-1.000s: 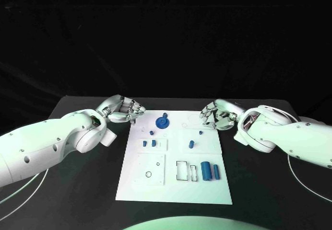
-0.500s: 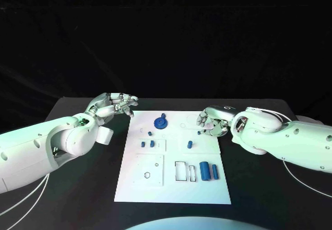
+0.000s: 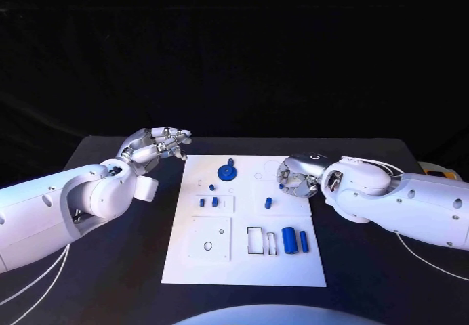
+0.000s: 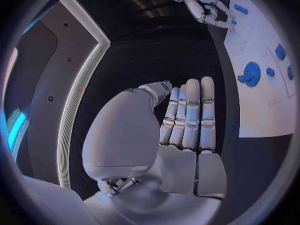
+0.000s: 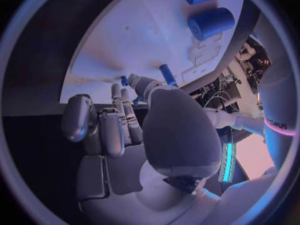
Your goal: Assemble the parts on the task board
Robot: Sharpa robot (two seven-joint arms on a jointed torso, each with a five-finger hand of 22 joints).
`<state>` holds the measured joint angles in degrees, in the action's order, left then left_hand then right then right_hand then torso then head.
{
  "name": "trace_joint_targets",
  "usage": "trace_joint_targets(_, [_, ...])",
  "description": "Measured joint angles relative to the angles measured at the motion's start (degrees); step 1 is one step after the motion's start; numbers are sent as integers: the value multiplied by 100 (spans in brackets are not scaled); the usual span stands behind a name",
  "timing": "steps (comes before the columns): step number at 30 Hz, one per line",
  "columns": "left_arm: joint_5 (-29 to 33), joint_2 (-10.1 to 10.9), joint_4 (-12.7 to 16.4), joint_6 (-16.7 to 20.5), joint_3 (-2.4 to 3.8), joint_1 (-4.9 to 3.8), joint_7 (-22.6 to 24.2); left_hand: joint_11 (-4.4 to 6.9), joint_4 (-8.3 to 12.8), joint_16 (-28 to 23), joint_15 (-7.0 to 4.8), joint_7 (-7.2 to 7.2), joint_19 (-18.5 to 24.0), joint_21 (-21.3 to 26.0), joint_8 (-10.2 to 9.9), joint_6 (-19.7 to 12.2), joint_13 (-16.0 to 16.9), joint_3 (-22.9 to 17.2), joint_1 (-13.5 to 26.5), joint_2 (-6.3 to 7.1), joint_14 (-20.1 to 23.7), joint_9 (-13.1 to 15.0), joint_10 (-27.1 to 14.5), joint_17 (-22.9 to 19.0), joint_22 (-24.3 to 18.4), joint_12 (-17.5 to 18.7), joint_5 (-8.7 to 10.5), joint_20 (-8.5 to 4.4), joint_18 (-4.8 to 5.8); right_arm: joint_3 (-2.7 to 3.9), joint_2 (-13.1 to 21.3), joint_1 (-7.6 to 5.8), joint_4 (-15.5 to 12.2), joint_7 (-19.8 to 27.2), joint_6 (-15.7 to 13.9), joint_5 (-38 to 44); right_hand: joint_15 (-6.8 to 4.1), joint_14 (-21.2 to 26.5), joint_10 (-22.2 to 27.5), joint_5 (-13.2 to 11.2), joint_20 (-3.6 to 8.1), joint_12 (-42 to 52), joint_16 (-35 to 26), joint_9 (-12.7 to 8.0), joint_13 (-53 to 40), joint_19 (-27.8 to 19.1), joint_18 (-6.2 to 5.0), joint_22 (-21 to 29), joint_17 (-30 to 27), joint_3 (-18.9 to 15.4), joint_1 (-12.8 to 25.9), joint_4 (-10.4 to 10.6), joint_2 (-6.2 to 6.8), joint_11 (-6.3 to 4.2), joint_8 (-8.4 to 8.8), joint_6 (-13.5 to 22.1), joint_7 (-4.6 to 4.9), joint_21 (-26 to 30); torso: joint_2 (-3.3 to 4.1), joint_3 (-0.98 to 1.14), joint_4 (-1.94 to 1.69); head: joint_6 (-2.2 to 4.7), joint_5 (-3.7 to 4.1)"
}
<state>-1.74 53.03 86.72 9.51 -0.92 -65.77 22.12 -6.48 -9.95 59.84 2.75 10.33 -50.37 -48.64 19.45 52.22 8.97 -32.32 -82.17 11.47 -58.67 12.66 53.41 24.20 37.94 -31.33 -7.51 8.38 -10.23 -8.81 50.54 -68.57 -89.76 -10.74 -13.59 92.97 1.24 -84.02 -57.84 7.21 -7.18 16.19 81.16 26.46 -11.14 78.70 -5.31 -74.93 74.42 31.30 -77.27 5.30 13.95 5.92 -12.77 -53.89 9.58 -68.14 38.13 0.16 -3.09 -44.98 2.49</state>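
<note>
No readable text, labels, brand marks, numbers or signs on task board (image 3: 245,267), blue parts (image 3: 290,240), surface (image 3: 371,271) or either hand. Small dark lettering visible on white arm casing in right wrist view, too small and distorted to read.
</note>
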Motion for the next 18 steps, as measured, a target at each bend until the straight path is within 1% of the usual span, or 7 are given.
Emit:
trace_joint_targets(2, [12,2,3,0,0,0,9,0,0,0,13,0,0,0,0,0,0,0,0,0,13,0,0,-1,0,0,0,0,0,-1,-23,13,13,-10,5,22,0,0,-61,-60,21,-47,28,-11,47,21,0,0,21,42,-2,-42,-1,-1,0,-28,-6,-43,0,1,-1,-3,-3])
trace_joint_targets(5, [28,4,9,1,0,0,21,0,0,0,13,0,0,0,0,0,0,0,0,0,13,0,0,-1,-10,0,0,0,0,-2,-55,32,45,-28,6,62,0,0,-152,-159,21,-68,55,-24,113,82,0,0,54,142,-23,-71,-83,-22,22,-101,-21,-146,0,4,-3,-7,-7])
trace_joint_targets(7, [38,8,12,2,0,0,27,0,0,-6,13,0,0,0,0,0,-3,0,0,0,13,0,0,-5,-9,0,0,0,0,-3,-69,41,61,-42,5,89,0,0,-182,-159,21,-67,60,-25,135,82,0,1,55,161,-23,-81,-83,-22,22,-119,-39,-185,1,4,-3,-10,-9])
trace_joint_targets(9, [45,14,13,6,0,0,31,-3,16,-27,13,0,0,33,0,0,-11,16,0,0,13,-1,-3,-12,-21,0,0,0,1,-3,-85,44,76,-55,3,112,0,0,-193,-159,33,-67,60,-30,149,94,0,1,55,170,-23,-90,-84,-33,22,-132,-27,-194,1,4,-3,-14,-9])
trace_joint_targets(12, [53,19,14,12,0,0,34,-20,16,-27,13,0,0,44,0,0,-11,16,0,0,13,-1,-25,-20,-29,1,0,0,1,-2,-106,44,88,-72,-1,137,0,0,-287,-159,23,-89,60,-31,178,125,-1,1,55,237,14,-119,-121,-43,22,-191,-64,-248,1,4,-2,-25,-15])
trace_joint_targets(13, [55,21,14,13,0,1,35,-20,16,-27,13,0,0,44,0,0,-11,15,0,0,13,-1,-25,-21,-31,1,0,0,0,-1,-113,46,91,-78,-1,144,0,0,-316,-159,44,-89,60,-31,190,146,-1,1,55,264,6,-137,-130,-54,22,-212,-45,-276,1,4,-1,-27,-16])
trace_joint_targets(18, [62,27,19,21,0,1,36,-34,32,-27,33,20,0,44,0,-20,-16,32,0,0,33,-1,-40,-21,-38,1,0,0,0,4,-158,54,115,-124,-5,203,-7,4,-408,-190,63,-114,63,-36,221,165,-1,1,55,333,-29,-206,-164,-83,22,-268,-74,-343,2,6,2,-37,-24])
